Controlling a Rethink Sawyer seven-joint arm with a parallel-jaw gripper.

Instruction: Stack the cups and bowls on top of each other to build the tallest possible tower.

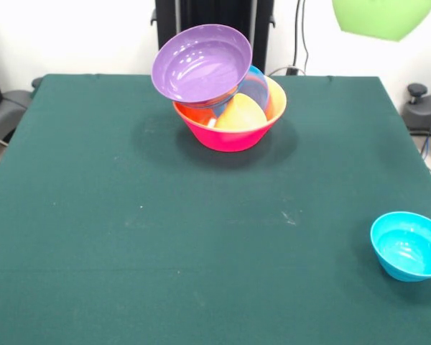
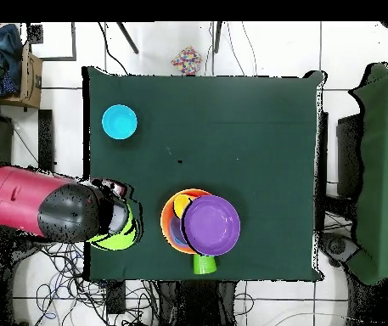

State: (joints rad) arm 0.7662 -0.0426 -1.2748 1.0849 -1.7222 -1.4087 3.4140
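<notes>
Tower (image 1: 223, 93) leaned near the table's (image 1: 165, 237) robot-side edge, purple bowl (image 1: 201, 63) tilted on top.
I judged it tipped because it rested unevenly on the pile inside the pink bowl (image 1: 230, 135). My arm (image 2: 36, 212) carried a green bowl (image 2: 116, 231) beside the tower; grip hidden, I couldn't tell. A small blue bowl (image 1: 409, 246) sat well apart.

A pile of bowls (image 1: 230, 108) sits at the top middle of the table (image 1: 165, 215) in the front view. A wide bowl (image 1: 201, 63) leans on top of the pile. One small bowl (image 1: 409, 246) sits alone at the lower right, well apart from the pile.
</notes>
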